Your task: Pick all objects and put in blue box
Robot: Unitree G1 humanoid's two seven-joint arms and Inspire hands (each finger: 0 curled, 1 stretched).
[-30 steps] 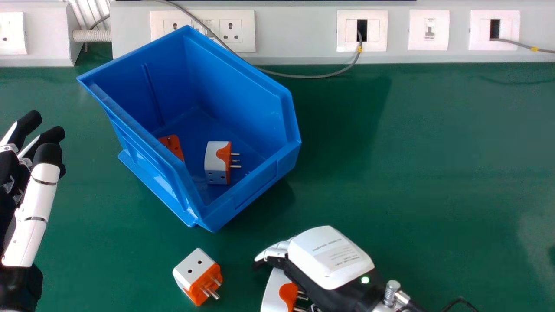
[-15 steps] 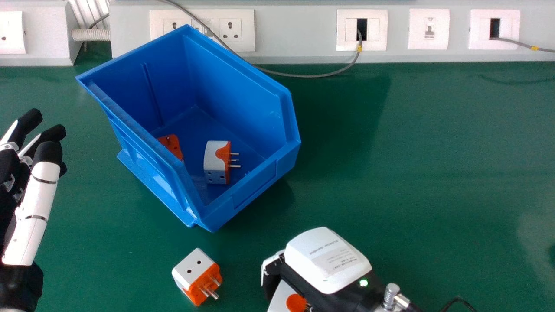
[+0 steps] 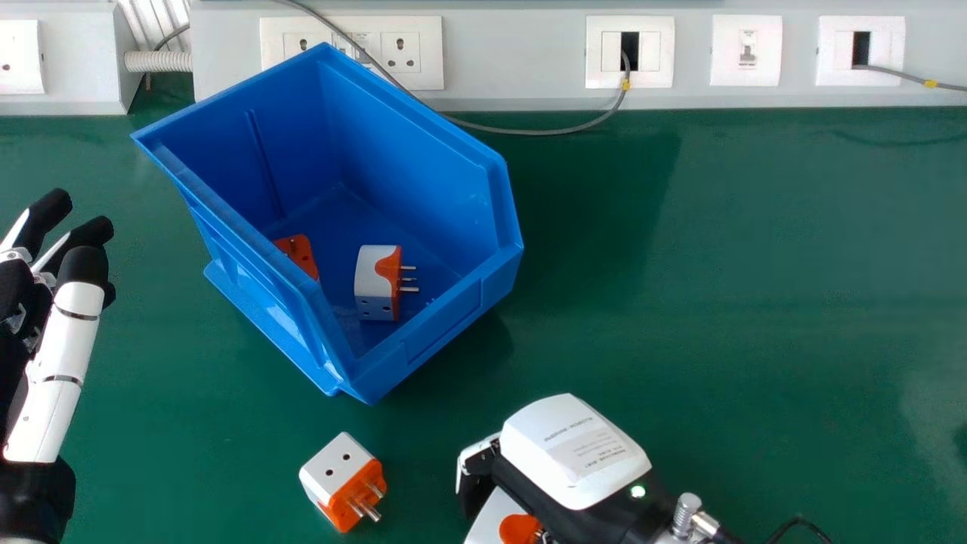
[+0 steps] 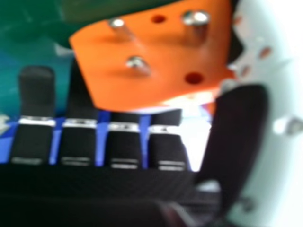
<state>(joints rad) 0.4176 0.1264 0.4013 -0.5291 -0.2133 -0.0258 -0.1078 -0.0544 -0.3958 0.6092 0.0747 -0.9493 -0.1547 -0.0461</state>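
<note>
We seem to be in a lab or workshop: a green-topped table [image 3: 755, 264] fills most of the frame, and along the top edge runs pale trunking [image 3: 514, 45] with power sockets [image 3: 400, 53] and a grey network cable [image 3: 551, 132].

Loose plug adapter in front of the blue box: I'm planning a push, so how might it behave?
The adapter looks like hard plastic, so it should be stiff. Its flat sides suggest sliding rather than rolling, though the protruding metal pins might catch and turn it.
</note>
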